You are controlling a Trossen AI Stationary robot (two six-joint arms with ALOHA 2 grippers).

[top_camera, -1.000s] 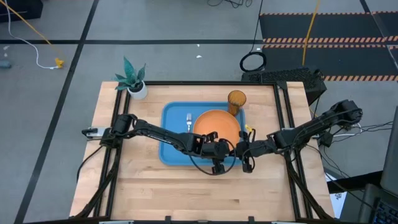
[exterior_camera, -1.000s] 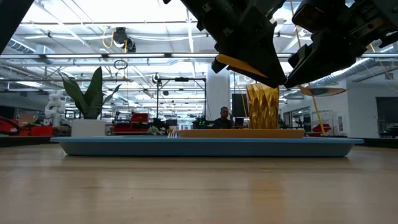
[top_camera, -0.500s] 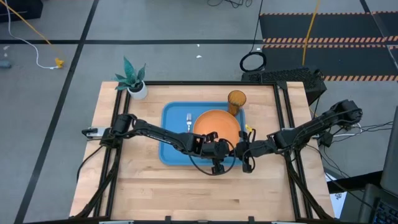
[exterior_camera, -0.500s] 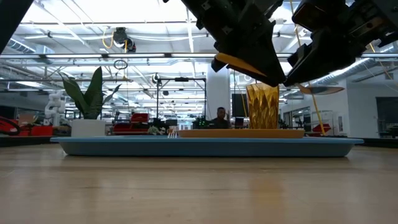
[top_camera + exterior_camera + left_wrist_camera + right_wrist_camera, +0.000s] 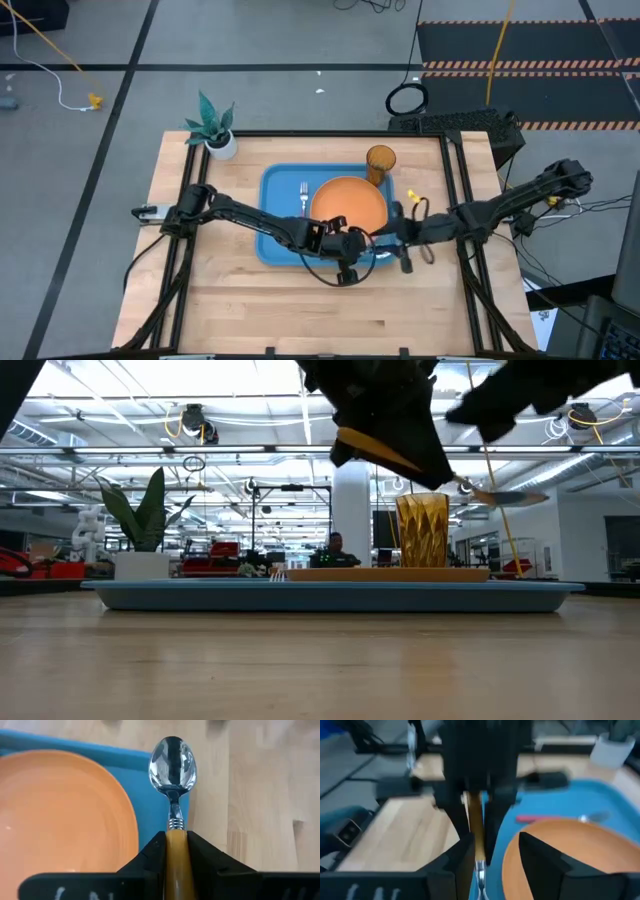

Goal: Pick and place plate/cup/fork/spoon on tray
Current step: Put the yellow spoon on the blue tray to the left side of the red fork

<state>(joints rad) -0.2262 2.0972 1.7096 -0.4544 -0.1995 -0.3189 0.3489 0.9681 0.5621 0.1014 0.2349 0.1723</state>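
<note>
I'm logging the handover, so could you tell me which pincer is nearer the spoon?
Left. The left pincer is shut on the spoon handle above the blue tray. The right pincer is open just beyond it, beside the orange plate.

Our left gripper (image 5: 362,247) sits just below frame centre in the high view, fingers (image 5: 155,852) clamped on the spoon (image 5: 173,780). Our right gripper (image 5: 398,228), fingers parted, sits right of centre.
</note>
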